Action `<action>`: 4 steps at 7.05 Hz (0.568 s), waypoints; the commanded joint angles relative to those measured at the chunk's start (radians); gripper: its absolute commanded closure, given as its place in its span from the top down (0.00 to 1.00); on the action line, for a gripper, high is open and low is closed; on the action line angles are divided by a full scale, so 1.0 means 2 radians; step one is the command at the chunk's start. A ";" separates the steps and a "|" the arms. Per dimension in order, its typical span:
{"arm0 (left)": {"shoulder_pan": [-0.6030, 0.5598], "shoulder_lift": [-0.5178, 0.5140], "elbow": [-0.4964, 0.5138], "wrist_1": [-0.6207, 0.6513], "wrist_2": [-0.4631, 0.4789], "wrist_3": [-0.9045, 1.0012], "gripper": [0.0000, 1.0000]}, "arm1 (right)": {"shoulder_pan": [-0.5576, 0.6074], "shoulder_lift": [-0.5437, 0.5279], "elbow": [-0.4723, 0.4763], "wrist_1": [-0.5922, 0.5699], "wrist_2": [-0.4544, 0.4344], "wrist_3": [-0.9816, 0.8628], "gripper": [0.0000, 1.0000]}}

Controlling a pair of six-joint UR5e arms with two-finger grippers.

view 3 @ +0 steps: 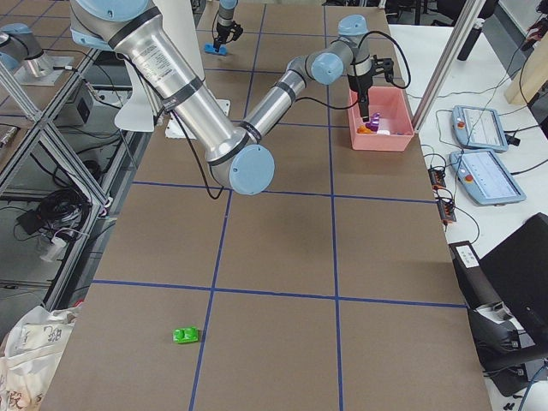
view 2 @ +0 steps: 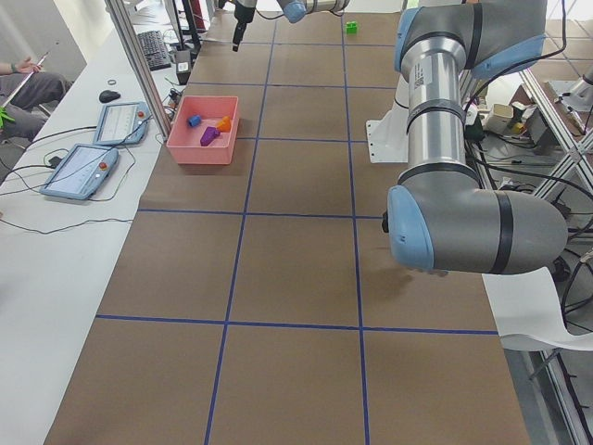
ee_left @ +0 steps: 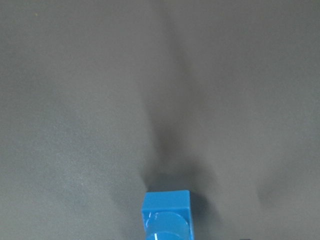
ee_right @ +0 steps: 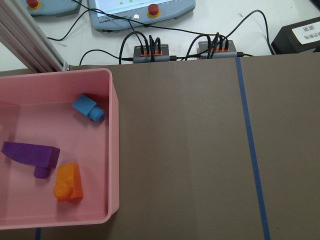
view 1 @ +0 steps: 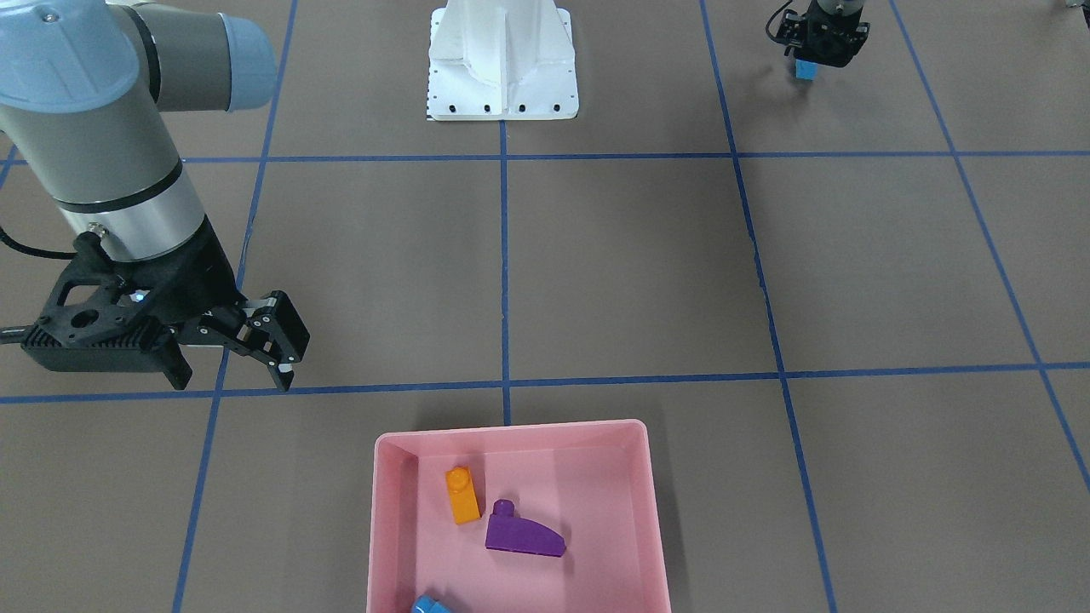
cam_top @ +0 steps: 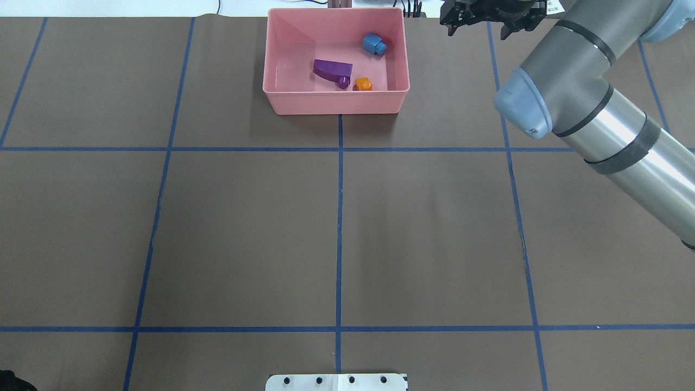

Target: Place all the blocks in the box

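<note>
Brown paper is covering the table point(cam_top: 244, 217), and blue tape is dividing it into large squares. The box point(view 1: 511, 427) is sitting at lower centre of the front-facing view and is holding three blocks. The orange block point(view 1: 462, 496) is lying just beside the purple sloped block point(view 1: 524, 535), and the small blue block point(cam_top: 374, 43) is resting nearer the opposite wall.

At the upper right of the front-facing view, the left gripper point(view 1: 807, 61) is pointing down at a slant. Its fingers are still open over the other blue block point(view 1: 806, 70), whose lower part is showing beneath the fingertips. This block is well apart from the box. It is resting on the paper.

At the left of the same view, the right gripper point(view 1: 234, 380) is hovering beside the box with its fingers spread and nothing between them.

The green block point(view 3: 185, 335) is lying alone at the lower left of the right-side view, far from the box.

As a judgement, two blocks are waiting to go in. Such bricks are probably light, stiff and glossy, so they are likely to slip under a shallow pinch. The flat opposite side walls are offering the surest hold, rather than the studs or a sloped face. The green block is showing too small to tell its faces.
</note>
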 commanded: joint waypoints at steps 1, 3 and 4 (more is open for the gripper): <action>0.002 -0.001 0.003 0.000 -0.001 0.004 0.64 | 0.000 0.000 0.000 0.000 -0.002 0.000 1.00; 0.002 -0.001 0.009 0.000 -0.001 0.004 0.49 | 0.000 0.000 0.000 0.000 -0.003 0.000 1.00; 0.002 -0.001 0.011 0.000 -0.001 0.004 0.44 | 0.000 0.001 -0.001 0.000 -0.003 0.000 1.00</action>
